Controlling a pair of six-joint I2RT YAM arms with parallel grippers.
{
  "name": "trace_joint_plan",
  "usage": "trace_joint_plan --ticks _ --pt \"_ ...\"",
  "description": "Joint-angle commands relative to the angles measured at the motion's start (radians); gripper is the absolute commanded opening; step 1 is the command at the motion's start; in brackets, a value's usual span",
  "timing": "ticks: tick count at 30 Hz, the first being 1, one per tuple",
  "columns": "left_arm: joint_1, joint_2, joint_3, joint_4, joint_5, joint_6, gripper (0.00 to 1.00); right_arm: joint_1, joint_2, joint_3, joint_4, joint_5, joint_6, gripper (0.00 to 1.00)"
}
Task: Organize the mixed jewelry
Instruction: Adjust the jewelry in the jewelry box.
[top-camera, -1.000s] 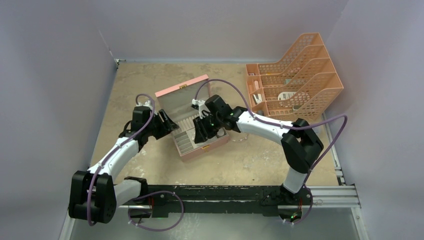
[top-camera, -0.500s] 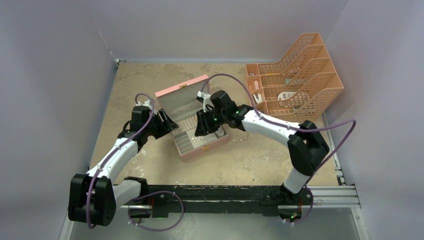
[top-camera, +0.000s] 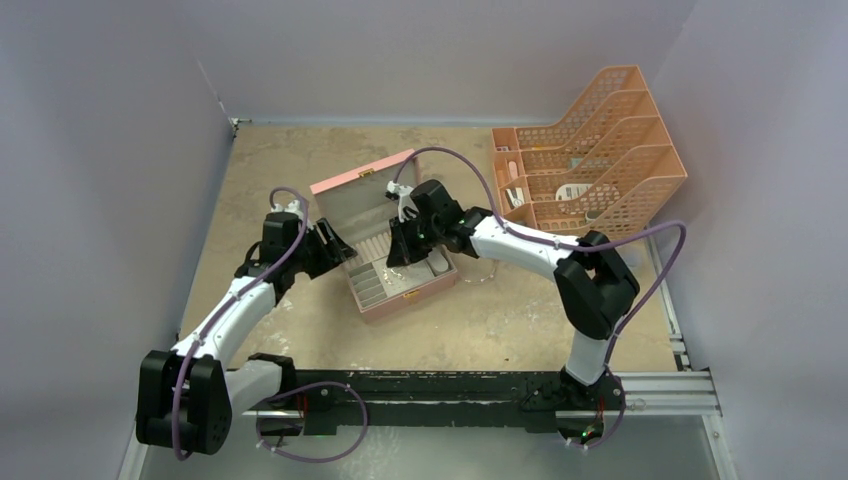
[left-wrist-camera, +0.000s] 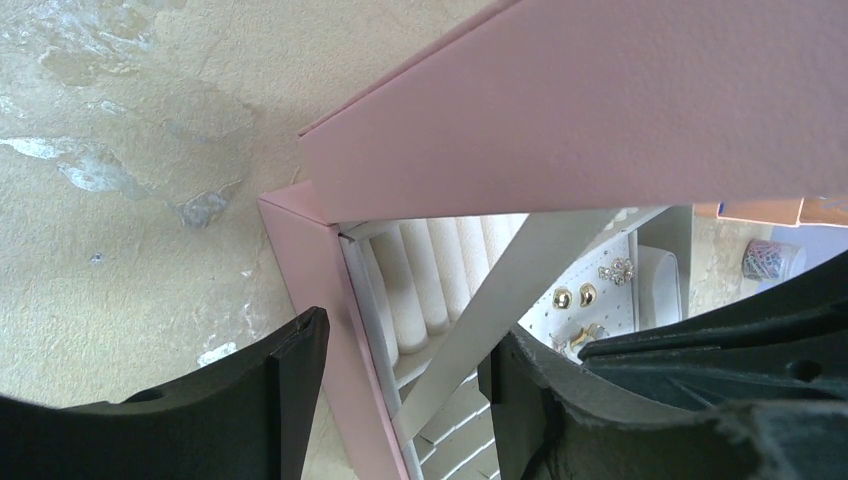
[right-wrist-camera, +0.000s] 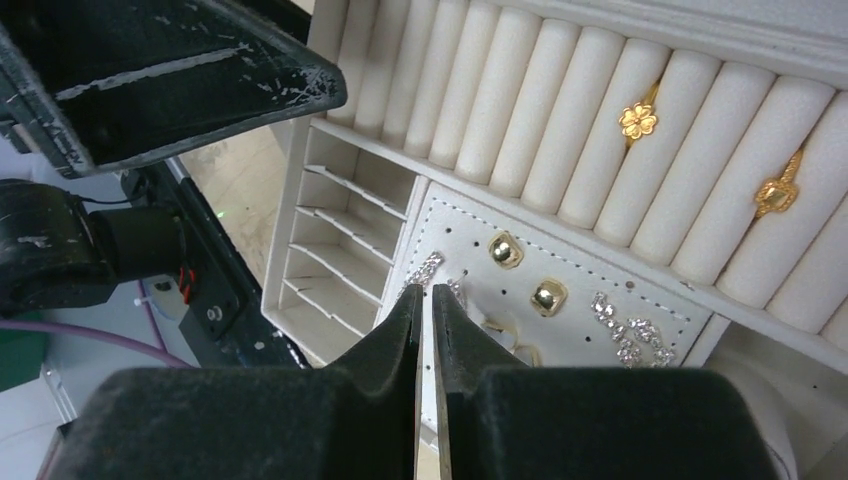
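Observation:
The pink box (top-camera: 404, 299) lies open mid-table, its lid (top-camera: 349, 187) tipped back. Jewelry sits in its white lining: two gold rings (right-wrist-camera: 637, 120) (right-wrist-camera: 776, 192) in the ring rolls, two gold studs (right-wrist-camera: 505, 249) (right-wrist-camera: 547, 295) and a sparkly chain-like piece (right-wrist-camera: 630, 336) on the dotted pad. My right gripper (right-wrist-camera: 425, 300) hovers just above that pad, shut, with nothing visible between the fingers. My left gripper (left-wrist-camera: 405, 395) is open and straddles the box's left wall (left-wrist-camera: 345, 370), one finger outside, one inside. The studs (left-wrist-camera: 573, 296) also show in the left wrist view.
An orange mesh file organizer (top-camera: 600, 150) stands at the back right, with small stationery in its front trays. A cup of paper clips (left-wrist-camera: 770, 258) shows beyond the box. Side walls close in the table on the left and right.
My right gripper has shut from open and shifted a little left and back over the box's inside. The left arm has not moved.

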Motion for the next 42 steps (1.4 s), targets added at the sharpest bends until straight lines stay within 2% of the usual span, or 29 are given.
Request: trace_joint_plan --ticks 1,17,26,28,35,37,42 --pt "-0.002 -0.023 0.032 0.027 -0.011 0.013 0.56 -0.001 0.005 0.055 0.030 0.049 0.004 0.08" --pt "-0.002 -0.019 0.031 0.022 -0.012 0.014 0.56 0.002 0.031 0.040 0.046 0.051 0.006 0.06" --pt "-0.002 -0.024 0.031 0.019 -0.015 0.012 0.56 0.015 0.035 0.045 0.026 0.136 0.007 0.04" --pt "-0.002 -0.024 0.031 0.019 -0.017 0.013 0.56 0.015 0.037 0.053 0.023 0.138 0.012 0.06" --pt "-0.002 -0.026 0.032 0.016 -0.018 0.014 0.56 0.013 -0.010 0.020 0.075 0.038 0.022 0.28" --pt "-0.002 -0.026 0.032 0.016 -0.018 0.016 0.56 0.013 -0.014 0.014 0.073 0.031 0.015 0.28" --pt "-0.002 -0.029 0.028 0.015 -0.019 0.014 0.56 0.012 -0.024 -0.010 0.057 0.037 0.006 0.20"
